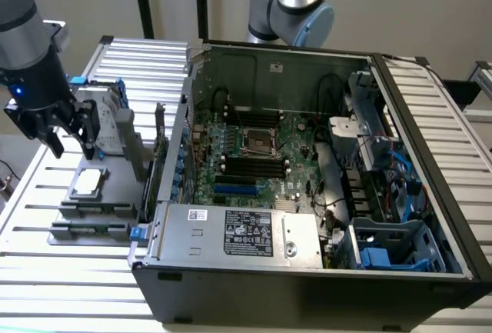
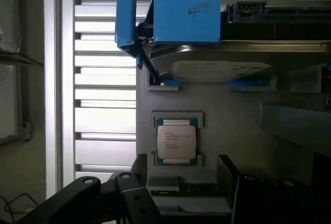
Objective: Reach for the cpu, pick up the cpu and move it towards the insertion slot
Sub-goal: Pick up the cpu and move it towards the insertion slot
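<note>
The tool [image 1: 74,147] hung at the exterior view's left, fingers spread and empty, above the cpu [image 1: 88,181] lying flat on a grey holder [image 1: 115,187]; the insertion slot [image 1: 257,141] sat mid-frame.

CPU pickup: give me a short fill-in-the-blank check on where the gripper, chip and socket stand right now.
The cpu lies in a grey holder ___ the computer case. The gripper hangs just above it with its fingers ___. The insertion slot sits on the ___ motherboard. The hard drive beside the cpu carries a ___ bracket.
Missing words: outside; open; green; blue.
</note>
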`<state>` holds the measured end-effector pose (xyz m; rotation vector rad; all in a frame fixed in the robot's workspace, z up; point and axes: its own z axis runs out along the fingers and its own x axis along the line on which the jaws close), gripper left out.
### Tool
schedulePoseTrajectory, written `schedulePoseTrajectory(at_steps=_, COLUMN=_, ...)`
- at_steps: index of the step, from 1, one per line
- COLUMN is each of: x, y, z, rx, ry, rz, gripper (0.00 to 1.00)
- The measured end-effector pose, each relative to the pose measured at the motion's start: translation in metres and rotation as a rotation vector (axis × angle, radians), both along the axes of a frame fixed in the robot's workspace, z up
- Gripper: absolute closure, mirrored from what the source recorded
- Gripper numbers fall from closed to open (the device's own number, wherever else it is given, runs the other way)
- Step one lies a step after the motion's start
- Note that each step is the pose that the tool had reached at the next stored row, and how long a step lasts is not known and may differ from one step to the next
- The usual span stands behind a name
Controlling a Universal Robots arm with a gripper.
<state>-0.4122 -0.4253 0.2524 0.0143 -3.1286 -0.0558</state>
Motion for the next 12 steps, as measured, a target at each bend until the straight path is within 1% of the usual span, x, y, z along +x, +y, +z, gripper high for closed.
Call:
schedulePoseTrajectory(at_steps=2, x=0.0, y=0.0, z=-0.0036, rx=-0.0001, ry=-0.0008, rz=0.0, gripper=0.35)
schedulePoseTrajectory(at_steps=6, x=-0.004, y=0.0, z=-0.0109, rx=-0.0001, ry=-0.0047, rz=0.0, gripper=0.35)
schedulePoseTrajectory(at_steps=12, x=-0.005, y=0.0, z=-0.0218, rx=0.0, ry=-0.0145, rz=0.0, gripper=0.35)
